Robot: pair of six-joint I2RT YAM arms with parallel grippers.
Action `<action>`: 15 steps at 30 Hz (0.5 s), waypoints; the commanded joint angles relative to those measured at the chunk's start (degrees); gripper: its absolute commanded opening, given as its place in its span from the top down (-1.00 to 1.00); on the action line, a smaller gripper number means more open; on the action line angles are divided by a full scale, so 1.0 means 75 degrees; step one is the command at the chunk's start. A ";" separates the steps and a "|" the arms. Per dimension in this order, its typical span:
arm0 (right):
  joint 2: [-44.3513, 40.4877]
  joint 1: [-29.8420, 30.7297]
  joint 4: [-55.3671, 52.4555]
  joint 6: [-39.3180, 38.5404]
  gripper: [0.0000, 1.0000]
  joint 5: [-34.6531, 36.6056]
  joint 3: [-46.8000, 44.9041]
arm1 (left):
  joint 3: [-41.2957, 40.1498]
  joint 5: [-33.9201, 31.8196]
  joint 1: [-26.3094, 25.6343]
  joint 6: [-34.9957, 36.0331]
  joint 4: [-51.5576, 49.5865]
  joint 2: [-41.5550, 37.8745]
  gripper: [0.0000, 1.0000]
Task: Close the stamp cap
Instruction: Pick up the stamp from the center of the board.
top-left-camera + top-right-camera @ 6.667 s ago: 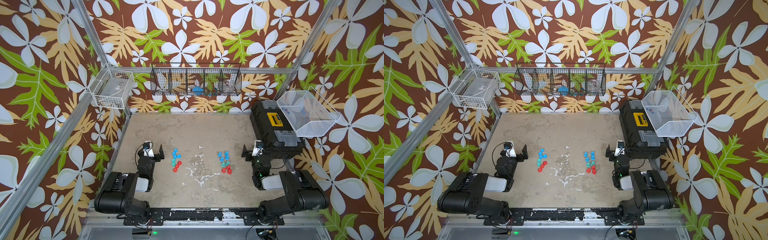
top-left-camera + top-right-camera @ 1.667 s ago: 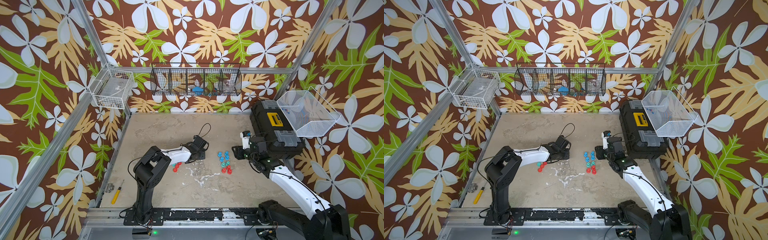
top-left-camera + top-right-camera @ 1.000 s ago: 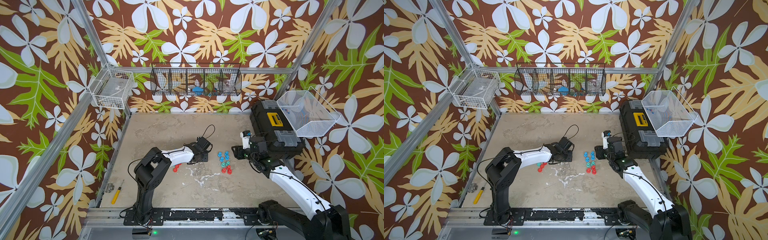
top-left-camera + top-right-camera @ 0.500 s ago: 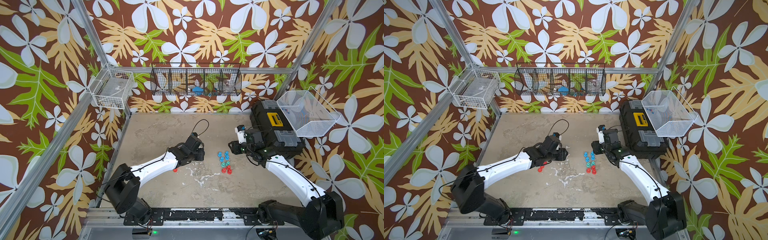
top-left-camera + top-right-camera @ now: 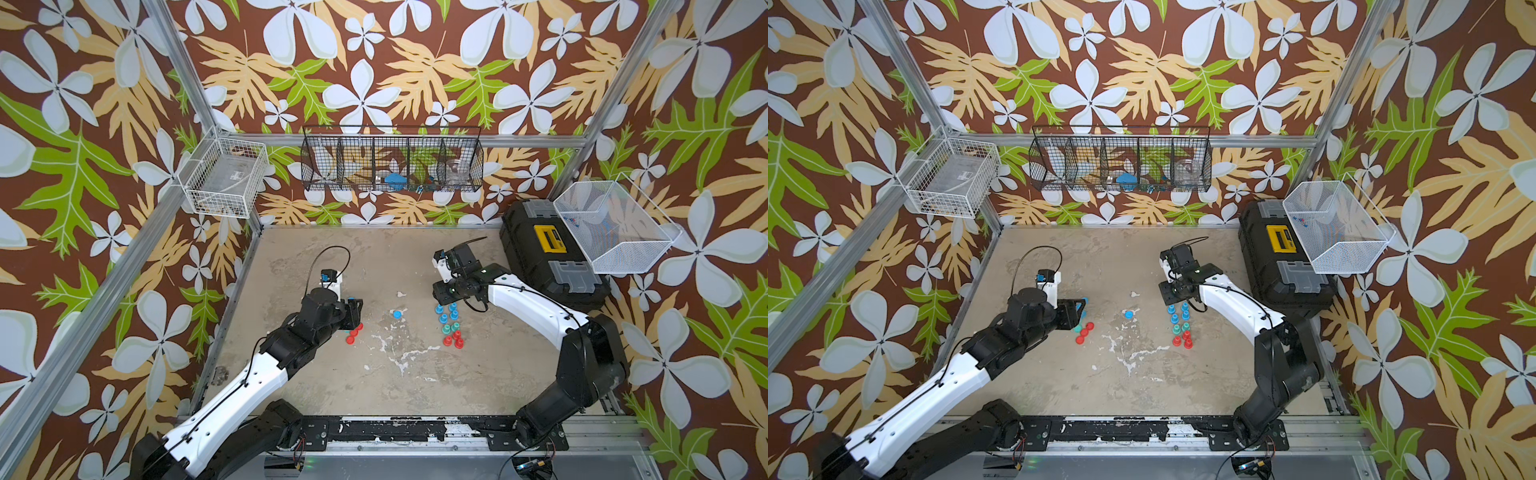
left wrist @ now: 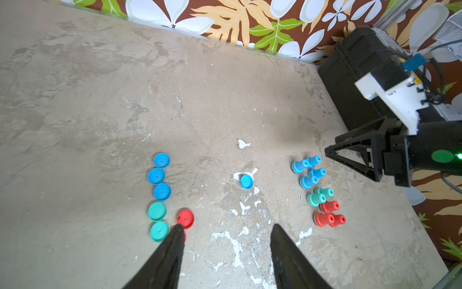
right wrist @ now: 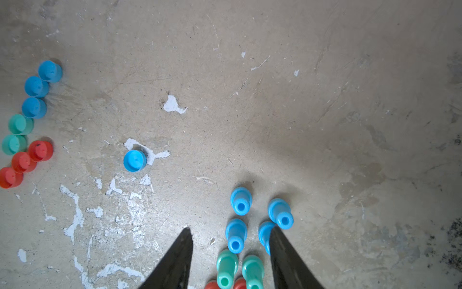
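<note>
Left fingers point(image 6: 170, 250): stood apart, empty, near red caps point(image 6: 185, 219).
Right fingers point(image 7: 282, 250): apart, empty, above blue stamps point(image 7: 236, 236).
Blue cap point(image 6: 246, 181): lay alone on counter point(image 6: 100, 100).
Risk: crowded stamps might topple if nudged.

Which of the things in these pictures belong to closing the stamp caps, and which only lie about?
Belong to the job: stamps, grouped loose caps, lone blue cap between them, left claw, right claw.
Only lying about: black toolbox, black wire basket, white wire basket, white mesh bin.
</note>
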 commanded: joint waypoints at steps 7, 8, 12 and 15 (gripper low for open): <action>0.0611 0.0053 -0.0357 -0.0086 -0.01 0.0420 0.0215 | -0.0596 -0.1429 0.0025 0.0073 -0.0464 -0.1389 -0.15; 0.0664 0.0063 -0.0339 -0.0091 -0.01 0.0396 0.0218 | -0.0550 -0.1471 0.0025 0.0082 -0.0561 -0.1382 -0.16; 0.0825 0.0096 -0.0250 -0.0113 0.02 0.0385 0.0150 | -0.0313 -0.1410 0.0025 0.0239 -0.0878 -0.1286 -0.15; 0.0972 0.0094 -0.0153 -0.0119 0.03 0.0393 0.0129 | -0.0333 -0.1527 0.0025 0.0342 -0.0987 -0.1422 -0.15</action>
